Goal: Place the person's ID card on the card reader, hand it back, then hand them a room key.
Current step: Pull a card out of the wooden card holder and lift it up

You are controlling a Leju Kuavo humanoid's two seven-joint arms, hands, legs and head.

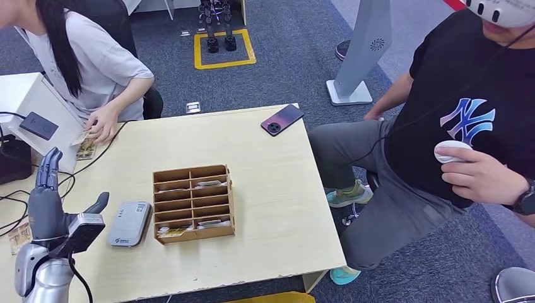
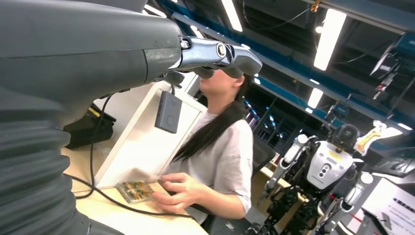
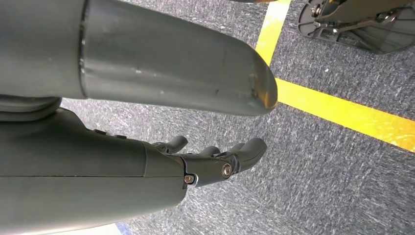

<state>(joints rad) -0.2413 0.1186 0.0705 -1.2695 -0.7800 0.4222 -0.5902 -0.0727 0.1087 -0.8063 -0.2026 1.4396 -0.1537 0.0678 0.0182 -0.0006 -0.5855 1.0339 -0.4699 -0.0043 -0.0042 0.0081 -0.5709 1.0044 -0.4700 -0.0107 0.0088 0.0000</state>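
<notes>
Counter (image 1: 265, 189) carries all task items, set within left arm's reach. Person (image 1: 82, 63) at far-left corner, hand over small card (image 1: 86, 148) on counter, likely ID card not yet handed over. Wooden rack (image 1: 192, 203) mid-counter holds room keys in slots. Card reader (image 1: 129, 223) just beside rack, nearest robot. Left hand (image 1: 53, 202) raised upright beside reader, fingers (image 1: 47, 170) together, thumb out, holding nothing, apparently waiting to receive. Right hand (image 3: 195, 161) hangs over floor, fingers loosely curled, holding nothing.

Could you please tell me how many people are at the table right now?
2: one person in a grey shirt at the far left corner, and one person in a black shirt seated at the right side. Others may be outside the views.
</notes>
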